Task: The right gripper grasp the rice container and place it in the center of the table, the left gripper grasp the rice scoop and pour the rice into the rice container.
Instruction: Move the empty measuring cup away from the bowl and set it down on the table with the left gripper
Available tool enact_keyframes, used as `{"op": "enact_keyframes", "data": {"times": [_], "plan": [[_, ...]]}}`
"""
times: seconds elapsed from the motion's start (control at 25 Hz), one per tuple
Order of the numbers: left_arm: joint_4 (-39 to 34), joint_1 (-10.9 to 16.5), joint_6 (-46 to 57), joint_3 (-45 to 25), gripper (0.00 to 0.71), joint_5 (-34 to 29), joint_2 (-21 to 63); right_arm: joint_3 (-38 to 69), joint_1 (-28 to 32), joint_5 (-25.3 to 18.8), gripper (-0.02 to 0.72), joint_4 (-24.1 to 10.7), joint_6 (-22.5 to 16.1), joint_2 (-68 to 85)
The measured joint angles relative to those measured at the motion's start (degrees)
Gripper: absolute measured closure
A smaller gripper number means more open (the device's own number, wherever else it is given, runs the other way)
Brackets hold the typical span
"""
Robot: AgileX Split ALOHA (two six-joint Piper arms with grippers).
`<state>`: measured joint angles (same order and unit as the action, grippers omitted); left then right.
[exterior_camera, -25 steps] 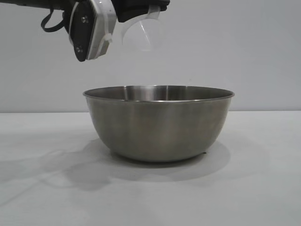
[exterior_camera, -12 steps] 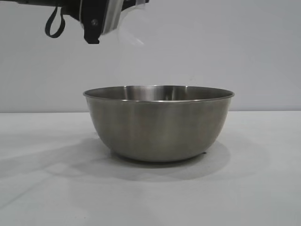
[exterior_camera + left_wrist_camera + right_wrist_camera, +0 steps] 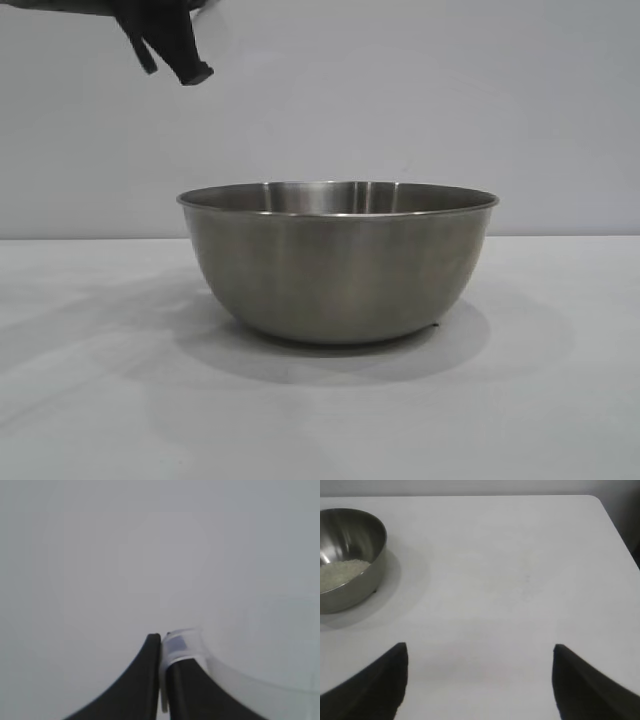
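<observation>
The steel bowl (image 3: 338,262) stands mid-frame on the white table (image 3: 90,400), with rice (image 3: 337,573) inside. The left gripper (image 3: 161,640), at the exterior view's upper left, pinches the clear plastic scoop (image 3: 182,647) by its handle. The right gripper (image 3: 479,652) hangs with fingers spread, well apart from the bowl

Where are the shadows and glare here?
Exterior view: soft shadow pools on the table around the bowl. Right wrist view: a bright glint on the bowl's inner wall beside the rice. Left wrist view: the scoop fades into flat grey.
</observation>
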<state>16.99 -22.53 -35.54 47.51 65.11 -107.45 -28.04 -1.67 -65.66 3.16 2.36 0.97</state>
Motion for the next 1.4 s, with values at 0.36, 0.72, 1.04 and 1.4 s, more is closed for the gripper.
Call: {"op": "enact_keyframes", "data": {"times": [0.36,0.72,1.04,1.4], "plan": [[7.2,0.2,15.7,-6.2,0.71,0.0,-3.6,0.0,0.0,0.0,0.171,0.0,0.0,0.0],[7.9,0.2,23.1,-9.1,0.71,0.0,-10.2,0.0,0.0,0.0,0.171,0.0,0.0,0.0],[9.2,0.2,23.5,-9.1,0.71,0.0,-12.7,0.0,0.0,0.0,0.171,0.0,0.0,0.0],[9.3,1.3,25.6,-9.1,0.71,0.0,-14.4,0.0,0.0,0.0,0.171,0.0,0.0,0.0]]}}
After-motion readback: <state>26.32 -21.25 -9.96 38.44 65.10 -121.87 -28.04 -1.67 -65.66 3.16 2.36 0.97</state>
